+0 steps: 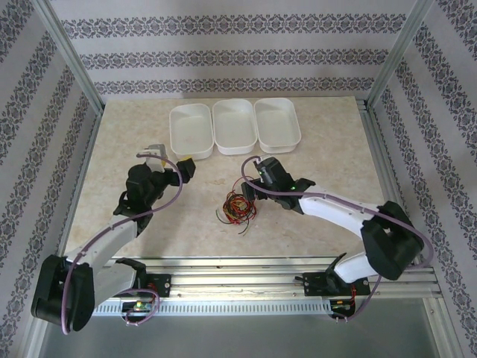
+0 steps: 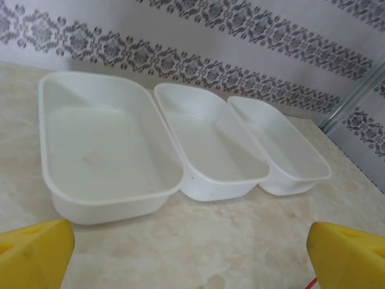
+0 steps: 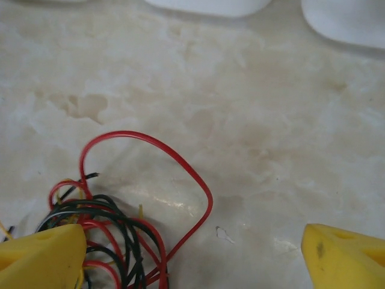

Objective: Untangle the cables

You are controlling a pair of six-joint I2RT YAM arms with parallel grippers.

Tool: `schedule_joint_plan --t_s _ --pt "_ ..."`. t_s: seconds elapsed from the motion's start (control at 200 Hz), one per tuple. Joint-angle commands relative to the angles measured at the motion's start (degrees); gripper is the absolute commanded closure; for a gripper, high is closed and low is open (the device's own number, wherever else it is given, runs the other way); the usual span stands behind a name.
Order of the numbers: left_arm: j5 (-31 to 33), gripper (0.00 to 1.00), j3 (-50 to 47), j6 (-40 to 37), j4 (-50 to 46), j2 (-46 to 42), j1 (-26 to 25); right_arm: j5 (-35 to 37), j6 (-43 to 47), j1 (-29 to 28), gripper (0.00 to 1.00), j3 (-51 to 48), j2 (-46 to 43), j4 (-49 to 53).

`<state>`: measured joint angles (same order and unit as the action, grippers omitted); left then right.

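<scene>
The right tool (image 3: 192, 256) hangs wide over the cables (image 3: 120, 226) — likely to pick one; the left tool (image 2: 192, 259), also wide, faces the trays (image 2: 111, 208).

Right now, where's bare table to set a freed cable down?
Bare beige marbled tabletop right of the three white plastic trays, behind the right arm; also the far-left corner beside the trays. Crowded mid-table: the tangle of thin red, black and yellow-green cables, flanked by both arms.
</scene>
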<state>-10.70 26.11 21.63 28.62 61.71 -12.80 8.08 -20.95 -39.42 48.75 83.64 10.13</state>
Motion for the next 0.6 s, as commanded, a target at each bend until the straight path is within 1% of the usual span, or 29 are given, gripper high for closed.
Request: schedule_joint_plan --t_s 0.0,0.13,0.255,0.35,0.425,0.49,0.595 --pt "0.5 0.01 -0.1 3.6 2.3 2.3 -0.4 -2.0 -3.1 1.4 0.15 3.3 2.9 2.1" --pt "-2.9 0.01 1.6 3.9 0.6 5.7 -0.6 -4.7 -3.7 3.4 0.16 5.4 6.5 0.8" --pt "-7.6 0.01 3.7 4.3 -0.4 10.6 -0.8 -5.7 -3.3 3.1 0.25 8.1 10.2 0.7" --pt "-9.7 0.01 4.8 5.0 -0.8 14.0 -2.1 -6.1 -3.3 2.7 0.27 8.7 12.5 -0.4" --pt "-10.5 0.01 5.5 4.7 -1.5 16.0 -3.7 -6.2 -3.2 2.6 0.34 9.5 14.4 -0.9" --pt "-10.8 0.01 6.5 3.8 -3.0 17.2 -5.3 -6.0 -3.1 2.6 0.44 10.5 15.6 -0.4" --pt "-12.2 0.01 8.5 0.7 -6.6 18.6 -7.7 -5.7 -2.6 2.4 0.56 11.3 15.6 -0.5"
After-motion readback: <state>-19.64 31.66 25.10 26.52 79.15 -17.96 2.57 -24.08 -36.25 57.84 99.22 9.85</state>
